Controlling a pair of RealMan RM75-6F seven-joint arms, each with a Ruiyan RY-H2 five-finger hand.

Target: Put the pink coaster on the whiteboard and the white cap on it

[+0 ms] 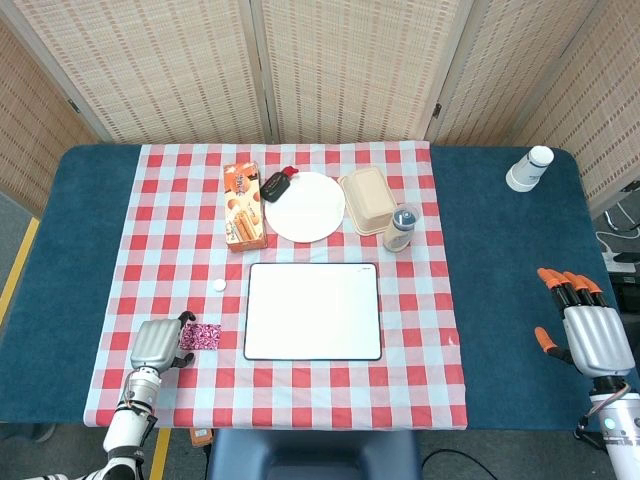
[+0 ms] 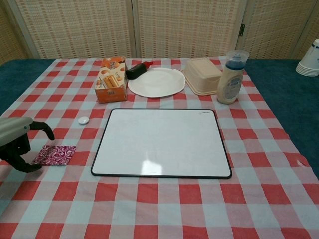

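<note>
Head view: checked cloth over a blue table. Whiteboard lies flat at the centre of the cloth, bare. Pink coaster lies on the cloth just left of the whiteboard, apart from it. White cap sits on the cloth, beyond the coaster and near the board's far-left corner. Left hand is at the coaster's left edge, fingers apart with dark tips curving toward it; whether they touch it I cannot tell; nothing gripped. Right hand is over the blue table at far right, well apart from everything, fingers spread and holding nothing. Chest view: left hand low at the coaster's left side.
</note>
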